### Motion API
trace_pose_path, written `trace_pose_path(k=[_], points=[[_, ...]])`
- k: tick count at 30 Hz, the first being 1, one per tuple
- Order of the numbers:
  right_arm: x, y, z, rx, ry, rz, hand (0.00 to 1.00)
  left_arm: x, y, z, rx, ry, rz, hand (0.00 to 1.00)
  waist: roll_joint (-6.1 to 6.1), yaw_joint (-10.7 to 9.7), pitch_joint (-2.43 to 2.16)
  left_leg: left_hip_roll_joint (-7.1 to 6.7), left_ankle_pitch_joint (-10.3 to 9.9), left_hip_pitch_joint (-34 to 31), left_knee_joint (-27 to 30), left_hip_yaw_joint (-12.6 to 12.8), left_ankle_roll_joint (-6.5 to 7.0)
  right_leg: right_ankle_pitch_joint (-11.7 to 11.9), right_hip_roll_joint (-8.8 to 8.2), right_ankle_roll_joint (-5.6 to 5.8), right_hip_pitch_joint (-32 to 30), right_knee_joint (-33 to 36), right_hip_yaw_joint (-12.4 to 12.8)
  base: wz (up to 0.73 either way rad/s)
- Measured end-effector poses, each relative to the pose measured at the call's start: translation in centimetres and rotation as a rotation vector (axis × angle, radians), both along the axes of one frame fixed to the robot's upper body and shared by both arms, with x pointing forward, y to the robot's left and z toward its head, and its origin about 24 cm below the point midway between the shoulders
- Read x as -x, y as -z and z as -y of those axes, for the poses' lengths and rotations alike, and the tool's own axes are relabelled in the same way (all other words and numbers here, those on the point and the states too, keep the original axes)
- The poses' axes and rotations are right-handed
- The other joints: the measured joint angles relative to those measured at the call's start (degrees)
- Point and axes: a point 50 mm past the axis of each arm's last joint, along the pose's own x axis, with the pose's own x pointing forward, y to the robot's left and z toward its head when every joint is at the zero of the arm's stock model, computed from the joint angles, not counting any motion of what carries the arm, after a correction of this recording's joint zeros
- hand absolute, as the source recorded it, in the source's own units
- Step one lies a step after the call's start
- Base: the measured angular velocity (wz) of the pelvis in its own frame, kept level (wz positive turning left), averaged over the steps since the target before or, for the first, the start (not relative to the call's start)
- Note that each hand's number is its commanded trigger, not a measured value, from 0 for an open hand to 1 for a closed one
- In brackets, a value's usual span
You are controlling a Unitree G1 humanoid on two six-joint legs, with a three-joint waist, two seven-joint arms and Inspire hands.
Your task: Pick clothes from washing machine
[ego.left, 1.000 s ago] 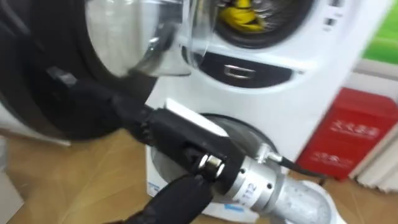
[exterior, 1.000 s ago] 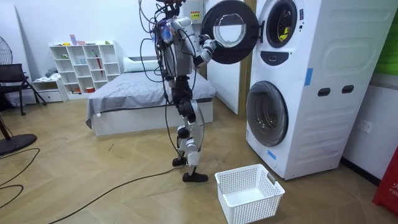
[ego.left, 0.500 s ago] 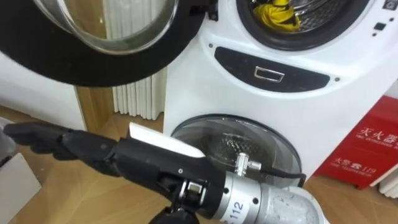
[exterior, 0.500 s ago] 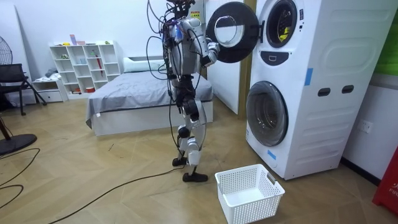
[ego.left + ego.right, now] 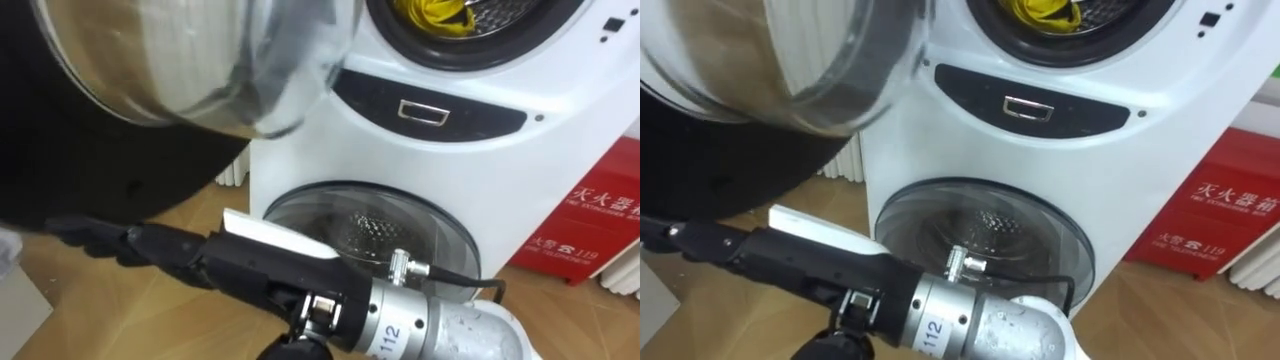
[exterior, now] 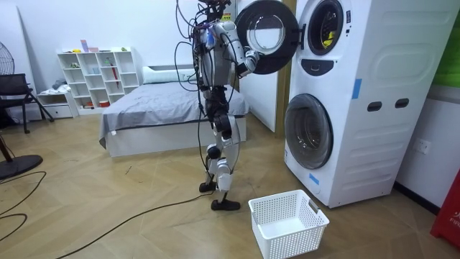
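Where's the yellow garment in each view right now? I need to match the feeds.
Left eye view: the yellow garment sits at the top edge, right of centre, inside the upper drum.
Right eye view: at the top edge, near centre, in the same drum.
Room view: a small yellow patch at upper right.
Shared landmark: the lower round door directly beneath it.

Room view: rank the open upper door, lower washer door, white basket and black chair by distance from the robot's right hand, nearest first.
From the right hand, raised in front of the stacked machines:
1. open upper door: right beside the hand, at the same height.
2. lower washer door: below, toward the room view's right.
3. white basket: on the floor by the washer's foot.
4. black chair: at the room view's far left edge.
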Motion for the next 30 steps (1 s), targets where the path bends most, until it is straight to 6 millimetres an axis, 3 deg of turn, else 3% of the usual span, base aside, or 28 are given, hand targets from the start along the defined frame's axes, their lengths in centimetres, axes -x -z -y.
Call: trace_pose_path(k=[6,11,20,30], points=[[-0.3,0.5,0.9,0.018,0.046,-0.013,0.0,0.2,0.2,0.4,0.006,-0.006,-0.007,0.0,1.02,-0.3,0.01,0.01,-0.2,0.0,0.0,0.2,0.34,0.0,0.05,0.1,0.0,0.1,0.1,0.02],[-0.7,0.8,2.0,0.004,0.117,-0.03,0.0,0.3,0.6,1.6,0.039,-0.014,-0.008,0.0,2.62,-0.3,-0.17,-0.02,-0.4,0.1,-0.1,0.4,0.7,0.2,0.03,0.41,0.0,0.2,0.1,0.02],[-1.0,0.5,2.5,-0.02,0.145,-0.029,0.0,0.8,0.8,2.0,0.05,-0.027,-0.021,0.0,2.91,-1.5,-0.18,-0.05,-0.4,0.2,-0.1,0.4,0.7,0.2,0.04,0.41,0.1,0.2,0.2,0.0],[-1.1,0.4,1.9,-0.07,0.171,-0.05,0.0,0.3,0.8,2.2,0.07,-0.017,-0.019,0.0,2.77,-0.9,-0.31,-0.09,-0.4,0.3,0.0,0.5,0.69,0.2,0.04,0.41,0.1,0.2,0.5,-0.02]])
